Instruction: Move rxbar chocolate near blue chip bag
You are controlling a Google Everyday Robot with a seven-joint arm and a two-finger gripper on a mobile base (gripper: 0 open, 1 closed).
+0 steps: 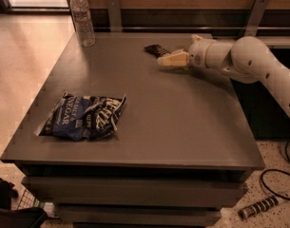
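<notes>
The rxbar chocolate (156, 50) is a small flat black bar lying on the far middle of the grey table (182, 122). My gripper (166, 61), with cream-coloured fingers, reaches in from the right on a white arm (249, 61). It sits low over the table with its tip right beside the bar's near right end, partly covering it. The blue chip bag (85, 117) lies crumpled near the table's front left, far from the bar and the gripper.
A clear plastic water bottle (82, 18) stands upright at the table's far left corner. A wooden wall with metal brackets (114, 13) runs behind the table. A striped black-and-white cylinder (258, 207) and a cable (277, 175) lie on the floor at the right.
</notes>
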